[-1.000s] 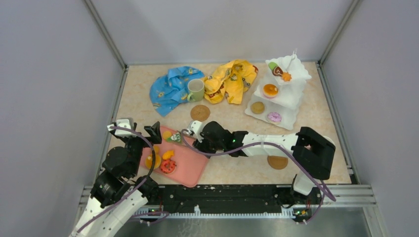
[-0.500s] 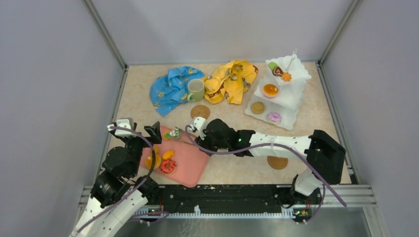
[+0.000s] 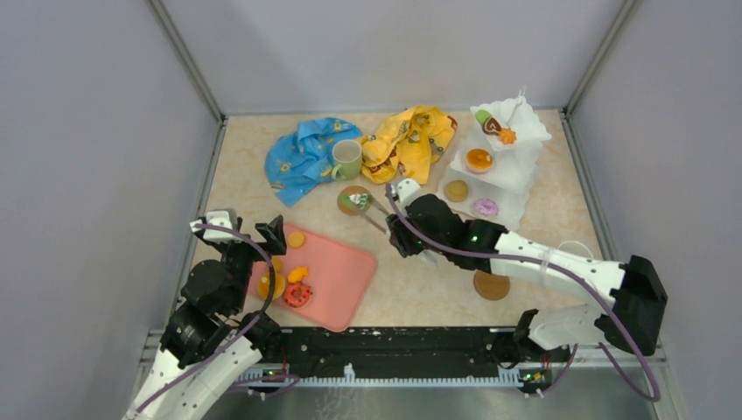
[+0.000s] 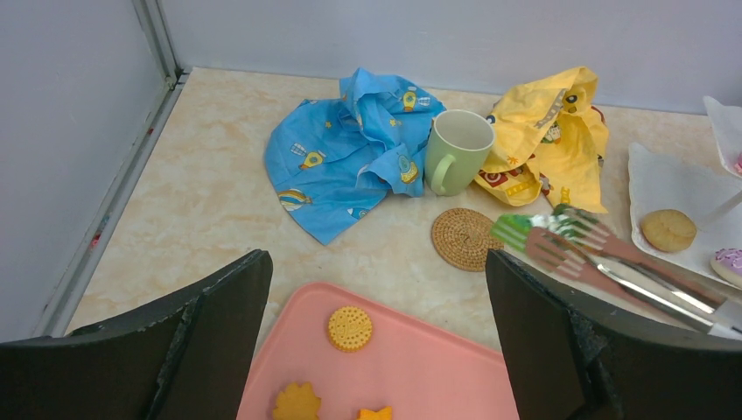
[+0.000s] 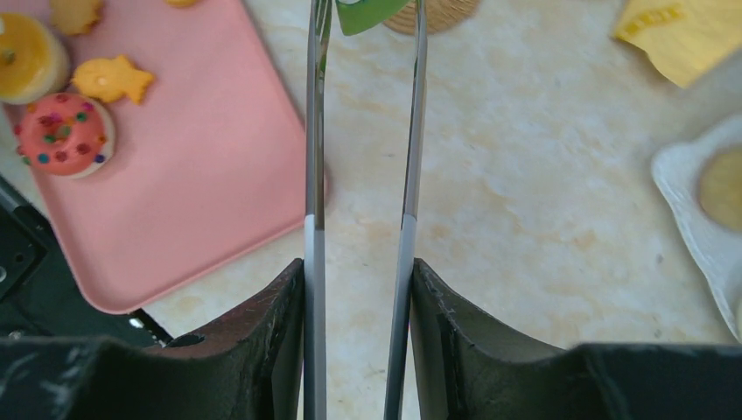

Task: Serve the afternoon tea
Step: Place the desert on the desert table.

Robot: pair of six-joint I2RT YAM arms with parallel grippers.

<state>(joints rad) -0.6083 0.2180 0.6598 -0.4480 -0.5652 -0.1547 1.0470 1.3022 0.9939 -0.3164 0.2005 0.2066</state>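
Green pastry (image 4: 525, 229) hung in tongs (image 5: 313, 131) clenched by the right gripper (image 5: 357, 293), ahead of its fingers; left gripper (image 4: 376, 297) gaped empty. Next probably called for carrying it onto the stand (image 3: 516, 188).

A lab test booth (plain grey walls (image 3: 79, 131), aluminium frame posts (image 3: 185, 63)) around a table (image 3: 243, 175).

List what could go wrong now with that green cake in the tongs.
The right pincer holds the tongs far back from their tips, and the green cake is pinched only at those tips, so it may slip and drop by the coaster. The long tongs might also clip the green mug or the stand on any swing towards it.
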